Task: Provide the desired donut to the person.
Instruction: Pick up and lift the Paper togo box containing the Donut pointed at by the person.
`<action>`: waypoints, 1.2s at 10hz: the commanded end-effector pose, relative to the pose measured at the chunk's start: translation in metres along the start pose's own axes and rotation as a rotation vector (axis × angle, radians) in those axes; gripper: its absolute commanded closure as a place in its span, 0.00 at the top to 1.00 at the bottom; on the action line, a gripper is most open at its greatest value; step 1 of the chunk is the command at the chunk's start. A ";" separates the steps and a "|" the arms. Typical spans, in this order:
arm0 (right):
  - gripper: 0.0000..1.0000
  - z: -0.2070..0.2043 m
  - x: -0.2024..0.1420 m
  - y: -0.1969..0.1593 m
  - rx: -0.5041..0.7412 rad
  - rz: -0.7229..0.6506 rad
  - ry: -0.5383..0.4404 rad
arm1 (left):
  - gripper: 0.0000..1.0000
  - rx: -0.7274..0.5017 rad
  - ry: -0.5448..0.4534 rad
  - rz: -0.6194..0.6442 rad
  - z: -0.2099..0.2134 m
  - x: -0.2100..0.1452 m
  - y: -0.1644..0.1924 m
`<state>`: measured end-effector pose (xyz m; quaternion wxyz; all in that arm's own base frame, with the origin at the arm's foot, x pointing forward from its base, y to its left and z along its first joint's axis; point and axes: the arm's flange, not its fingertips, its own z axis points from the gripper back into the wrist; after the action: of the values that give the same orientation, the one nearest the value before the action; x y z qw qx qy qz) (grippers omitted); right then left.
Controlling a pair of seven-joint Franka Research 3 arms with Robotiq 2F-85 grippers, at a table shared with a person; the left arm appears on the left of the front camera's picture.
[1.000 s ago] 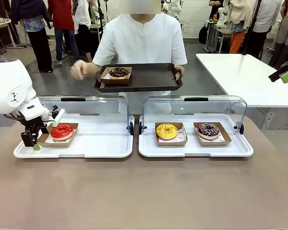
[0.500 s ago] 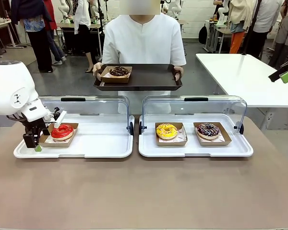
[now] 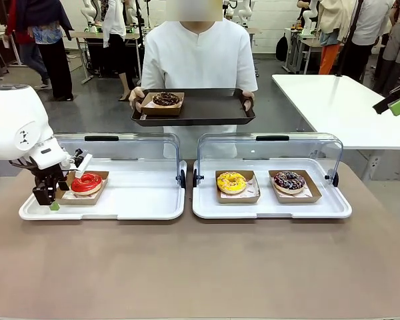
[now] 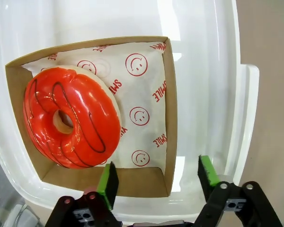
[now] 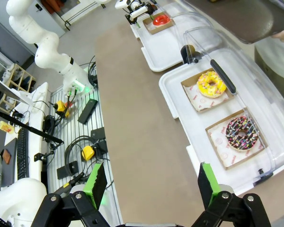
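Currently L gripper (image 4: 157, 178) partly open astride red donut (image 4: 71, 124) box (image 4: 169, 118) edge, poss. touching; R gripper (image 5: 149, 182) spread wide, high over table (image 5: 132, 118).

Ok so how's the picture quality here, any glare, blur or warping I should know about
Left wrist view: sharp, but glare washes out the upper part of the white tray, and the red donut has shiny highlights. Front view: evenly lit, with faint reflections on the clear lids. Right wrist view: wide-angle and tilted, so the table runs diagonally.
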<state>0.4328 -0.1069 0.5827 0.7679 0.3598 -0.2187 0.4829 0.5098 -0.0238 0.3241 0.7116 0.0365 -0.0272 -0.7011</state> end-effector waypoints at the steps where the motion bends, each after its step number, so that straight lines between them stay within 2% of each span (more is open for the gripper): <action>1: 1.00 0.000 0.002 0.000 0.000 -0.006 0.000 | 0.00 -0.005 -0.008 0.011 0.000 0.000 0.004; 2: 1.00 0.000 0.002 0.000 0.000 -0.006 0.000 | 0.36 -0.006 -0.009 0.017 0.001 -0.001 0.004; 3: 1.00 0.000 0.002 0.000 0.000 -0.006 0.000 | 0.00 -0.007 -0.009 0.023 0.002 -0.003 0.005; 12: 1.00 0.000 0.002 0.000 0.000 -0.006 0.000 | 0.00 -0.001 0.007 -0.007 0.011 -0.007 0.001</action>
<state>0.4328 -0.1069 0.5827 0.7678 0.3598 -0.2187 0.4829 0.5129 -0.0193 0.3310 0.7144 0.0382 -0.0287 -0.6981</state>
